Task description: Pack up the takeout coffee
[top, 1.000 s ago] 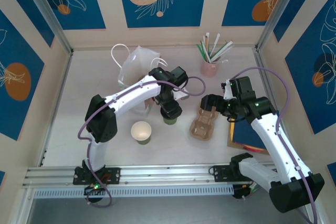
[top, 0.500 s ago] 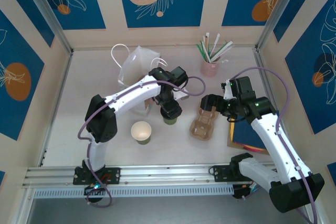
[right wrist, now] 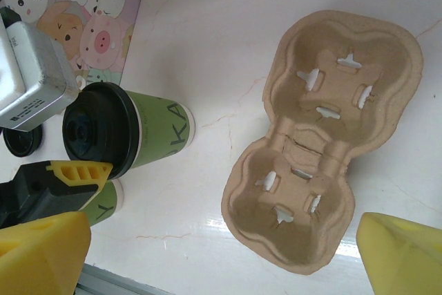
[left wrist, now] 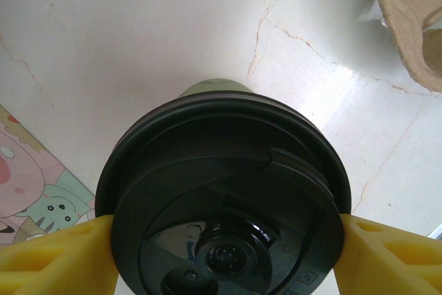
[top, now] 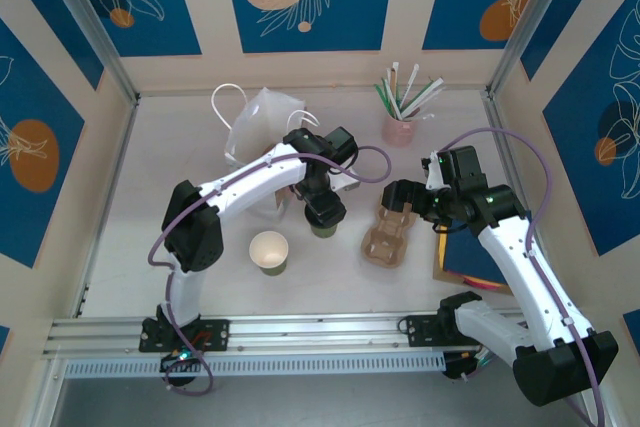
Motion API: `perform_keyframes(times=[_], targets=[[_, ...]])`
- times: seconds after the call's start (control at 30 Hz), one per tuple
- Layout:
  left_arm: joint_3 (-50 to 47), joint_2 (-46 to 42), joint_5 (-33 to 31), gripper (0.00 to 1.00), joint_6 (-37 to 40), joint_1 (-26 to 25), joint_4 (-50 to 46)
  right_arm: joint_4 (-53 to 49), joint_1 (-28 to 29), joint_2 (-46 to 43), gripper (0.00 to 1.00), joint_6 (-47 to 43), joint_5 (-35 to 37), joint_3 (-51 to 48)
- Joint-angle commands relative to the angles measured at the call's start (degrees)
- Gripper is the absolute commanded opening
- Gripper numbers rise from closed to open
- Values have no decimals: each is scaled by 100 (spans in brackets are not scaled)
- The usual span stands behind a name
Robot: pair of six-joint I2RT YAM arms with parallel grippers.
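The takeout coffee (right wrist: 141, 136), a green cup under a black lid (left wrist: 224, 191), stands upright on the table just left of the carrier. My left gripper (left wrist: 224, 246) reaches down over it (top: 322, 228), and both yellow fingers (left wrist: 59, 257) press against opposite edges of the lid. The left gripper (top: 325, 209) covers most of the cup in the top view. My right gripper (right wrist: 221, 267) is open above the cardboard carrier (right wrist: 324, 136), nothing between its fingers (right wrist: 38, 253). The right gripper (top: 402, 197) hangs over the carrier's far end.
A lidless green cup (top: 268, 252) stands near left of the takeout coffee. The gift bag (top: 262, 127) with cartoon animals (right wrist: 83, 5) lies behind the left arm. A pink cup of straws (top: 399, 129) is at the back. A dark flat board (top: 470, 257) lies right of the carrier (top: 390, 235).
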Motion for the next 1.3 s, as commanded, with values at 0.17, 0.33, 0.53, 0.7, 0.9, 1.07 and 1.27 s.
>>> perform_keyframes(times=[0.17,0.33,0.53,0.7,0.9,1.07,1.27], targets=[[195,186,-60,75,-29,-43,-308,-34,-36,-106,99,-29,-148,23],[204,225,-112,75,-21,-58,-334,-38,-42,-104,99,-24,-154,29],[231,239,-163,74,-3,-54,-395,-37,-36,-108,99,-25,-147,23],[240,258,-156,76,-7,-65,-430,-32,-39,-105,99,-29,-154,14],[248,287,-144,76,6,-58,-448,-31,-41,-118,99,-28,-146,5],[240,297,-167,75,-3,-61,-482,-13,-36,-132,99,-21,-145,-30],[248,283,-189,74,-7,-67,-483,-16,-44,-134,99,-21,-146,5]])
